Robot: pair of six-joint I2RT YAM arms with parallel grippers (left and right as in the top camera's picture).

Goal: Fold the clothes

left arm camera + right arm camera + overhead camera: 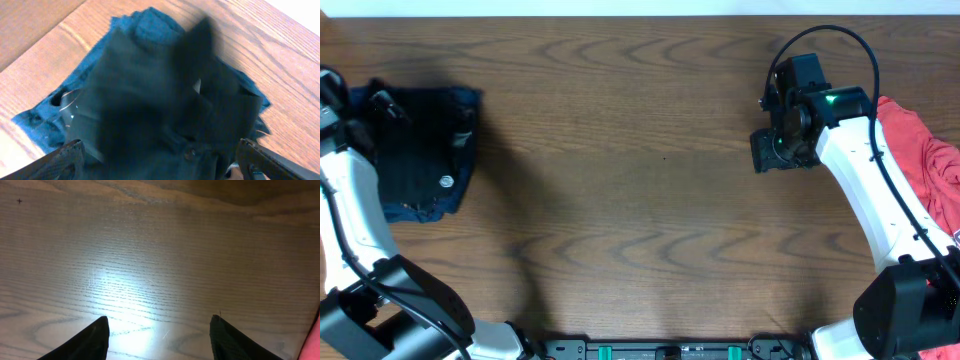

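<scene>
A folded black shirt with a small white logo lies at the table's far left, on top of a blue garment. My left gripper hovers over this pile. In the left wrist view the black shirt is blurred and fills the space between the wide-apart fingers, over the blue garment. The coral-red shirt lies crumpled at the right edge. My right gripper is open and empty above bare wood, to the left of the red shirt, a sliver of which shows in the right wrist view.
The brown wooden table spans the whole view. The right arm reaches up from the front right beside the red shirt. The left arm runs along the left edge.
</scene>
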